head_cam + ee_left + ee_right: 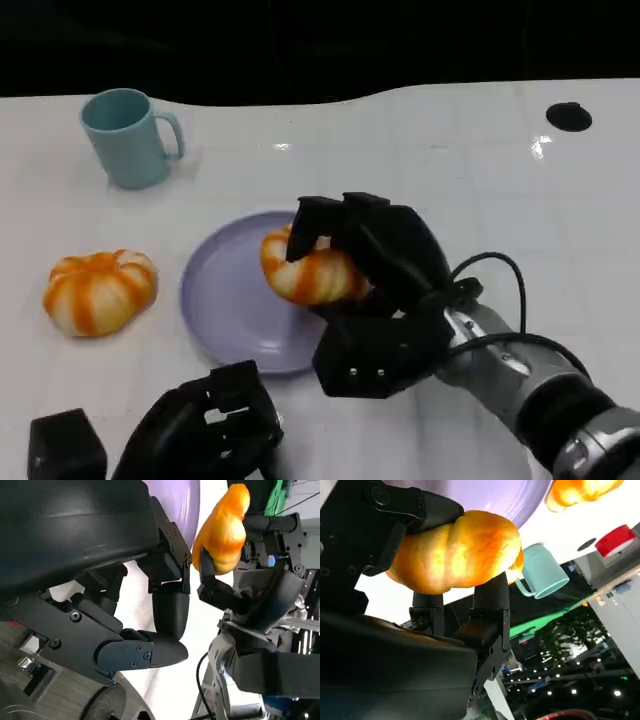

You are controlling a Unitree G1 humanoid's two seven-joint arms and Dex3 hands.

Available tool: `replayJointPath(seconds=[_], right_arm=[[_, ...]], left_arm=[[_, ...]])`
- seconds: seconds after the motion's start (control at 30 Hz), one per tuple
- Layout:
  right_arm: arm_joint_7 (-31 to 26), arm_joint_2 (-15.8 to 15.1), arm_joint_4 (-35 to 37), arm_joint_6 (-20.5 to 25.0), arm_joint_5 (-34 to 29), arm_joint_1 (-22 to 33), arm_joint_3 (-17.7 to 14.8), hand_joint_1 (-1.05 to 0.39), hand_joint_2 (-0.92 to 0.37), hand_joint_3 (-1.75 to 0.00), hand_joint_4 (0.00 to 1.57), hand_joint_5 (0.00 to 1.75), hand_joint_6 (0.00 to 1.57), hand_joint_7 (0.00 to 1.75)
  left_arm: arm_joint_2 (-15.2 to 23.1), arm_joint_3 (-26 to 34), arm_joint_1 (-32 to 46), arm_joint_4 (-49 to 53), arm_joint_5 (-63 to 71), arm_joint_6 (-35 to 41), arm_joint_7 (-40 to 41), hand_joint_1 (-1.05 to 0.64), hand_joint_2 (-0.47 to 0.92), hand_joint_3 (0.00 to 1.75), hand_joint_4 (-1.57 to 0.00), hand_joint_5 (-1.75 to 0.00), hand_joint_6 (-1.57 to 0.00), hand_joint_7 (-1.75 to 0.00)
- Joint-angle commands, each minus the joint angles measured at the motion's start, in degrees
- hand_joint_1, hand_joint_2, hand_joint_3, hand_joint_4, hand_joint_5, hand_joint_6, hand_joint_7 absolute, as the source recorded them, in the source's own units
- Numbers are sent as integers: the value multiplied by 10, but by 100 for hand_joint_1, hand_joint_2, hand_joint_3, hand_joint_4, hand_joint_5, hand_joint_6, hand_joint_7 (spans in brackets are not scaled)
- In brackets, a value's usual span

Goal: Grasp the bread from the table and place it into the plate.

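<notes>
The bread is round and puffy, like a little pumpkin. It is orange with pale stripes and it looks shiny. I see it in the middle of the head view, over the right part of the purple plate. I cannot tell if it touches the plate or sits just above it.

My right hand holds the bread. My fingers curl over its top and far side, and the rest of my hand is on the near side, so the bread is squeezed between them. In the right wrist view the bread is big and golden, with black fingers pressed on it and the plate close behind it. My right arm comes in from the lower right of the head view, with a black wire looped over the wrist.

My left hand is at the bottom left of the head view, near the plate's edge. It holds nothing, and its fingers are curled in a bit.

Another bread just like mine lies on the white table at the left, apart from the plate. A light blue mug stands upright in the upper left.
</notes>
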Motion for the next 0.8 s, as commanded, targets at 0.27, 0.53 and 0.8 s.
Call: replayJointPath(seconds=[0.27, 0.53, 0.8], right_arm=[[33, 12, 39, 24, 2, -33, 12, -28, -62, -59, 56, 94, 61, 50], [118, -13, -6, 27, 21, -13, 11, -51, -92, -12, 3, 46, 33, 1], [174, -47, -102, 40, 39, 29, 3, -55, -92, -14, 0, 44, 26, 0]], left_arm=[[4, 1, 6, -6, -4, 1, -4, -57, 66, 66, -80, -175, -77, -141], [7, 2, 2, -1, -2, -3, -4, -58, 66, 65, -80, -175, -77, -141], [7, 1, 0, 3, 2, -7, -1, -56, 66, 66, -79, -175, -76, -141]])
